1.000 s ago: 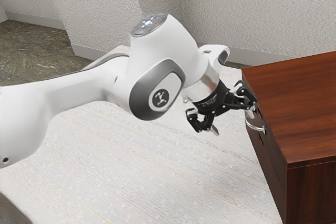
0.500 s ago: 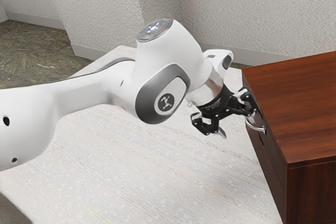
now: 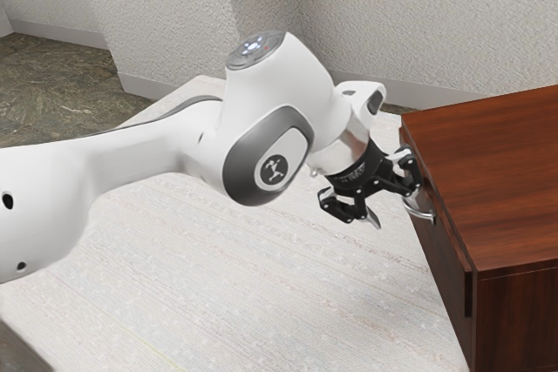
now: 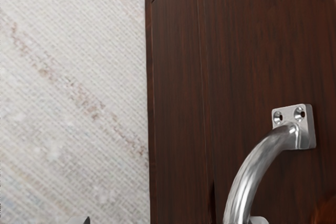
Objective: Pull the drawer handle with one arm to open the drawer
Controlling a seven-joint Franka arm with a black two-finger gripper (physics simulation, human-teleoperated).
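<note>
A dark wooden cabinet [image 3: 497, 172] stands at the exterior view's right. Its top drawer front [image 3: 446, 254] sticks out a little from the cabinet body, leaving a small step at the corner. A curved silver handle [image 3: 423, 209] is mounted on that front. My black gripper [image 3: 394, 191] is at the handle with its fingers spread, one above it and one below and to the left; it looks open. Close up in the wrist view, the handle [image 4: 257, 166] curves from its screwed bracket down toward my hand, against the wood front [image 4: 252, 51].
The cabinet rests on a pale textured surface [image 3: 261, 285] that stretches to the exterior view's left under my arm. White walls [image 3: 418, 15] close off the back, with darker floor [image 3: 52, 76] at the far left.
My hand closed in on the handle, then drew slightly back to the exterior view's left. The drawer front has come out a little from the cabinet. The fingers stand closer together than before.
</note>
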